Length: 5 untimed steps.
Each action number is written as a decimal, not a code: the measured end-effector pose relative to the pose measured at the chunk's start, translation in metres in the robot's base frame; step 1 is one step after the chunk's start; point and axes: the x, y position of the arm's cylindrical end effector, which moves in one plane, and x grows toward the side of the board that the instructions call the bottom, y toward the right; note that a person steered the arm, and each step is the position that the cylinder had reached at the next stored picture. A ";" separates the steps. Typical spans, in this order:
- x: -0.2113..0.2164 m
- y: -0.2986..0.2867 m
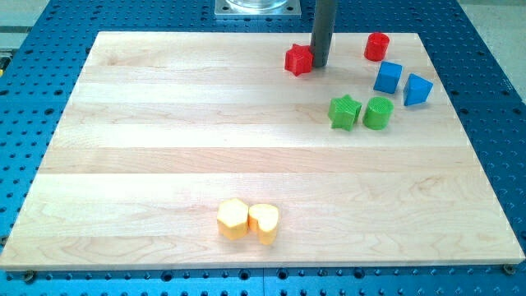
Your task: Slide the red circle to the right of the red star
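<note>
yellow blocks: hexagon-ish one point(233, 219) and heart-ish one point(264, 223), touching, near the view's bottom edge, well apart from everything else; not in play.
board: wooden board point(164, 131) on a blue perforated table point(33, 33).
green blocks: green star point(344, 112) and green cylinder point(378, 113), just beside each other, right of centre.
blue blocks: blue cube point(388, 77) and a wedge-like blue block point(417, 89), close together, above the greens.
red star: red star point(299, 59) near the view's top, centre-right.
my tip: my tip point(320, 65) right against the red star's right side, touching or nearly, can't tell which.
red circle: red circle point(376, 46), top right, well apart from the star, just above the blue cube.
gripper state: none fitted; plain rod, nothing to open, close or hold.
task status: not done; the circle is on the star's right but far off, and the tip sits at the star, not the circle.
risk 1: any leftward drift of the tip shoves the star away, moving the target spot.
risk 2: to push the circle left, the tip must get round to its right side; the blue cube is close below, easy to clip.
risk 3: an off-centre push on a round block makes it roll off the rod and veer up off the board's top edge.
risk 4: overshoot knocks the circle into the star.
</note>
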 end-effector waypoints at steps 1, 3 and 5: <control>-0.043 0.025; -0.073 0.085; -0.036 0.215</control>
